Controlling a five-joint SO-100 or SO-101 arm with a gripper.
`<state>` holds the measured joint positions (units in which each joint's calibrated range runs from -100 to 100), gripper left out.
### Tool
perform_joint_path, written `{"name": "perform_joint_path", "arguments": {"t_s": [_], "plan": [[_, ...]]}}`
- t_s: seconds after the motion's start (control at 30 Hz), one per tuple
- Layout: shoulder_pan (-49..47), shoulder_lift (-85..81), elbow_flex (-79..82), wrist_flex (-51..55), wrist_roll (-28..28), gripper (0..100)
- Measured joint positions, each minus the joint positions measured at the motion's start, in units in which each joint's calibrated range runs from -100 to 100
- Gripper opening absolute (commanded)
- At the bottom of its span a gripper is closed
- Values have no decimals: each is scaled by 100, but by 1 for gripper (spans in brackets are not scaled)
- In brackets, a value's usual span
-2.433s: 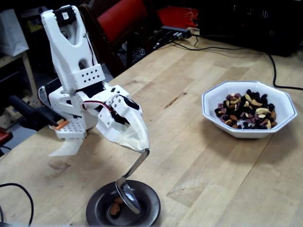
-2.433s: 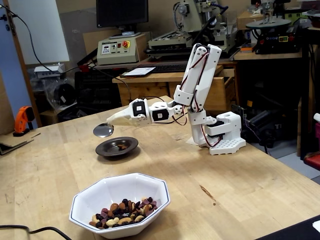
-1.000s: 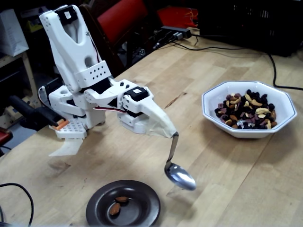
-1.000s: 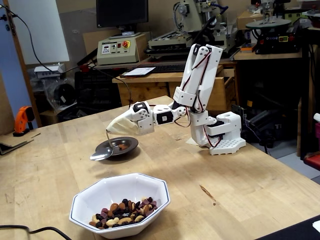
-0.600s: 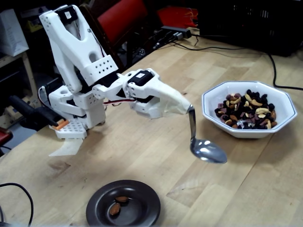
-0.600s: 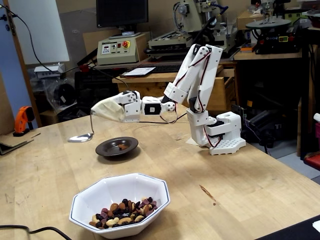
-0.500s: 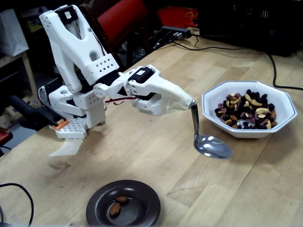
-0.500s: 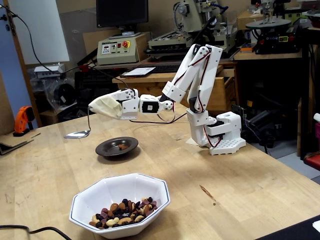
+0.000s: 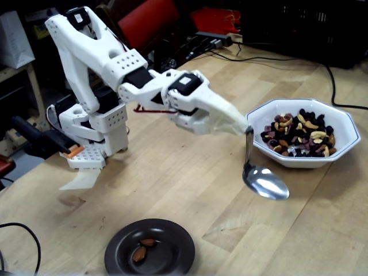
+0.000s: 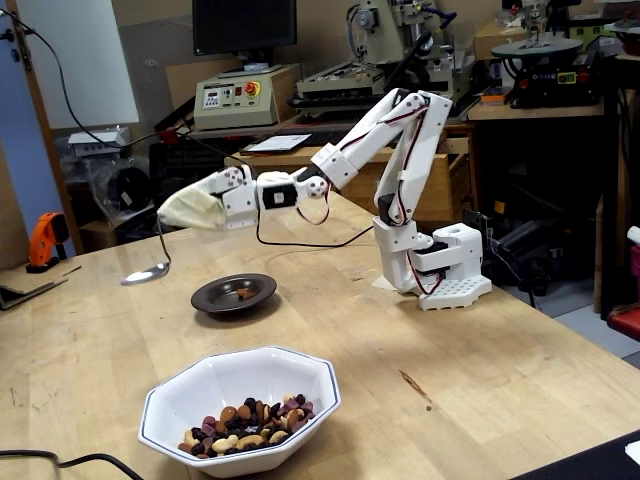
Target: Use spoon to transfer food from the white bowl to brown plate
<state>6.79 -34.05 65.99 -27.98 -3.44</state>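
Right of centre in a fixed view, my hand [image 9: 244,127] pinches the top of the spoon [image 9: 263,180]; the fingers are wrapped in pale tape, so I judge the grip only by the handle hanging from their tip. The handle drops nearly straight down and the empty oval scoop points toward the lower right of the frame, just off the near rim of the white bowl [image 9: 264,118], which sits up and to the right of it. The food [image 9: 299,133] fills the bowl's middle, so my scoop has to rise over that rim and travel further right. At the bottom left the brown plate [image 9: 178,253] holds a couple of nuts, well apart from the spoon, on the bench [image 9: 190,190].
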Motion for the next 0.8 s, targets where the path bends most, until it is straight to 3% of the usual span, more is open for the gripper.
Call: {"name": "perform_joint_path", "arguments": {"t_s": [0.43, 0.8], "plan": [[0, -1709, -126, 2176, 0, 4], [-708, -2903, 589, 2690, 0, 4]]}}
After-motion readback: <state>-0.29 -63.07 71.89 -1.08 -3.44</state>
